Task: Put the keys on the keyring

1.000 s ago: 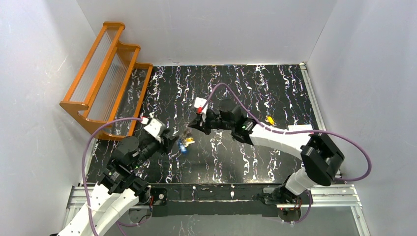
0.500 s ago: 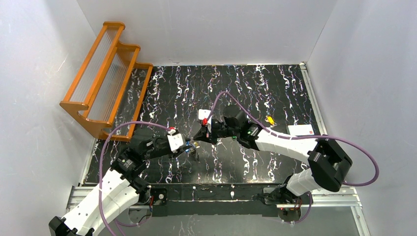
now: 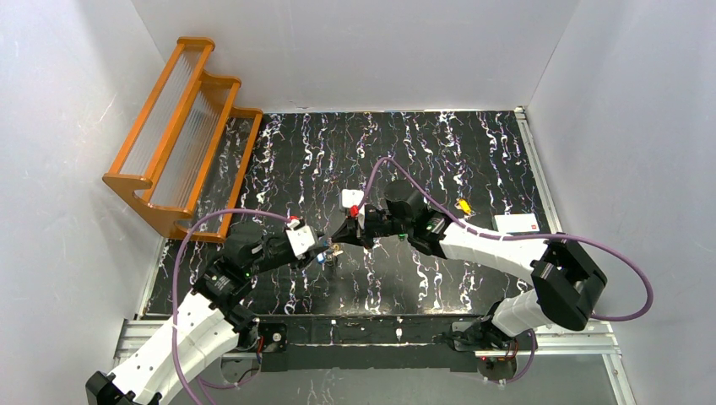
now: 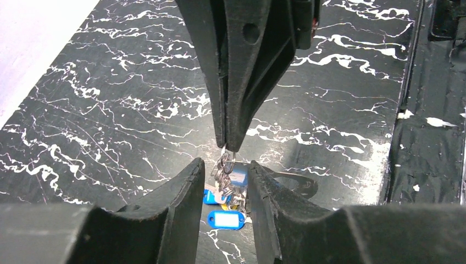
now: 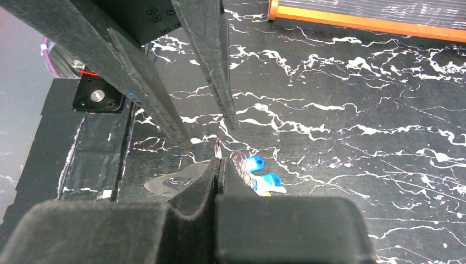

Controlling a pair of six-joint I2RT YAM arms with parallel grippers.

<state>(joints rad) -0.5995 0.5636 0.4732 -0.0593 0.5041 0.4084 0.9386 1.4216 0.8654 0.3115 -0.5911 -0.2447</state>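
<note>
Well inside table (image 3: 473, 152) edges: keyring (image 4: 224, 164) in right hand (image 4: 229, 144)

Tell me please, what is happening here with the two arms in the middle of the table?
The right gripper, jaws shut, pinches the thin metal ring of the keyring and holds it up. Blue-tagged keys are bunched just below it. The left gripper faces it with jaws open, one finger on each side of the ring, not clearly touching it. One yellow key lies apart on the table, farther right, not yet on the ring.
</note>
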